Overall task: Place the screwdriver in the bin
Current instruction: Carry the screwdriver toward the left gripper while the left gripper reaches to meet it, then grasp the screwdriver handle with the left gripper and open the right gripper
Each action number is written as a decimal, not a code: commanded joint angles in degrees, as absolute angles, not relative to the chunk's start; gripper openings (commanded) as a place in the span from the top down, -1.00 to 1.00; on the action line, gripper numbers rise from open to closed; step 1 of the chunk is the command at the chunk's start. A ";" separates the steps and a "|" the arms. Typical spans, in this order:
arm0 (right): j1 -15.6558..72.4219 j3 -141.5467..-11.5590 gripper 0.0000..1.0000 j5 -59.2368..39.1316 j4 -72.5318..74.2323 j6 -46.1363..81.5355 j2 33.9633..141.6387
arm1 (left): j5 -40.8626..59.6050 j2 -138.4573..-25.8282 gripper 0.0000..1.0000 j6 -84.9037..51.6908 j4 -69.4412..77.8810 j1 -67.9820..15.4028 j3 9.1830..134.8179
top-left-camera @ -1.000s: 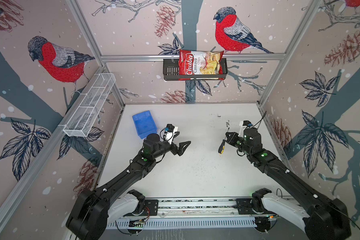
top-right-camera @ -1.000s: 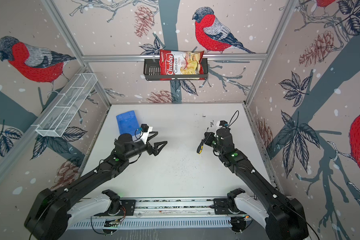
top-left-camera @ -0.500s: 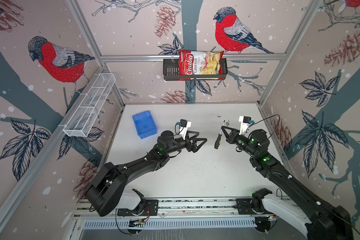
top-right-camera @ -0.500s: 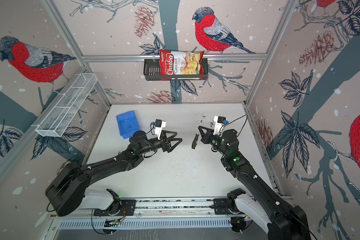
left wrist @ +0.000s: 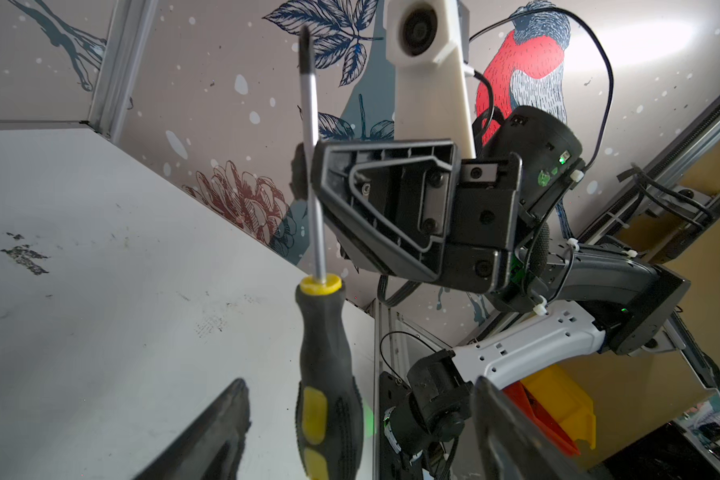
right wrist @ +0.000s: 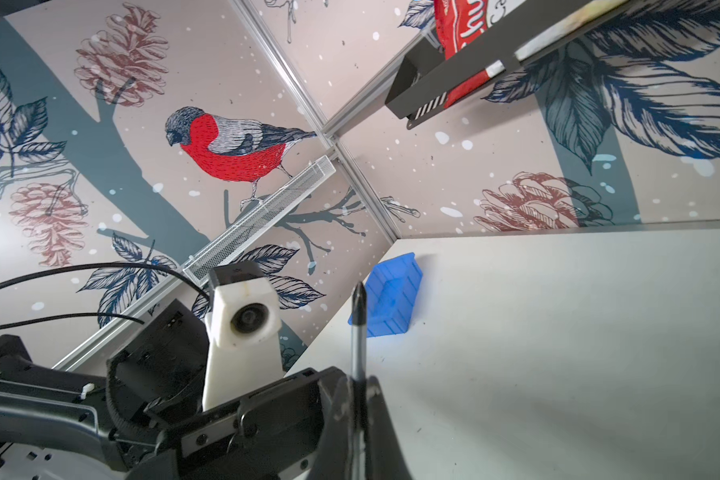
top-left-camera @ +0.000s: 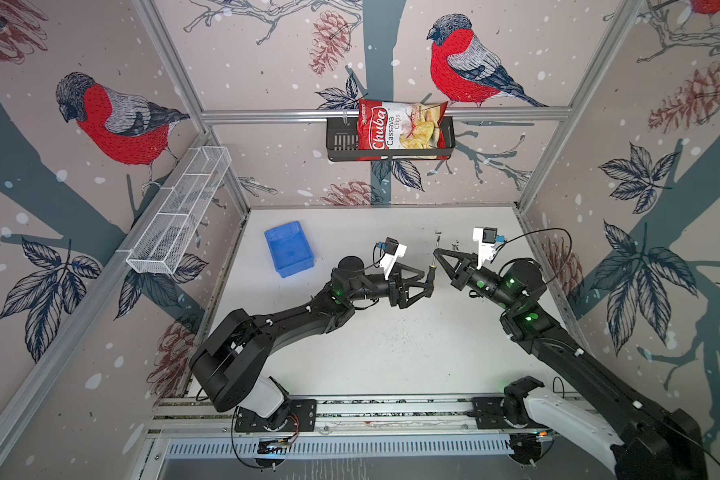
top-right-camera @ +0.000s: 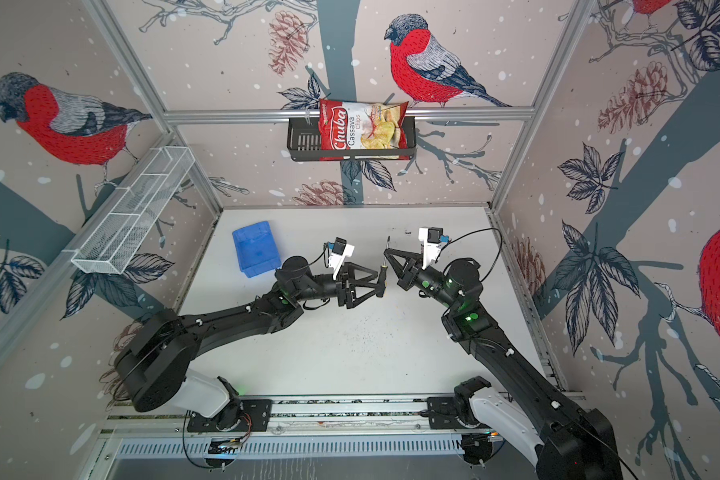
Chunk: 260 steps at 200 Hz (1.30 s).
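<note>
White bench (top-left-camera: pixel 371 345), mid-air handover: the right gripper (top-left-camera: pixel 435 251) holds the screwdriver (top-left-camera: pixel 434 262), the left gripper (top-left-camera: pixel 430 285) is placed to take it, and the bin (top-left-camera: pixel 287 248) waits far left.
From the near edge both arms reach to the middle of the bench, where the right gripper is clamped on the thin shaft and holds the screwdriver upright, handle down, clear of the surface. The left gripper's jaws stand apart on either side of the black-and-yellow handle; in the left wrist view neither finger (left wrist: pixel 221 432) touches it. I judge this step to be the take. I want the handle centred and the jaws squeezed firmly on its fat part before the right lets go, or it may tip or drop. Farther off, near the far left corner, the blue bin lies flat and looks empty.
</note>
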<state>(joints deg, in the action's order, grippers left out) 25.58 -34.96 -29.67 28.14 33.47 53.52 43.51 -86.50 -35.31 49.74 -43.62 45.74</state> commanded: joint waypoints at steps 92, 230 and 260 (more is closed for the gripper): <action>26.36 -36.74 1.00 -34.03 32.79 32.10 54.31 | 45.48 -87.41 0.05 -33.22 54.75 -44.91 45.27; 26.82 -36.47 0.08 -31.62 32.26 32.44 53.75 | 41.46 -84.66 0.63 -27.87 50.59 -44.87 43.93; 27.06 -36.52 -0.72 -30.26 30.38 30.45 52.62 | 39.77 -83.77 0.63 -26.57 48.59 -44.59 43.77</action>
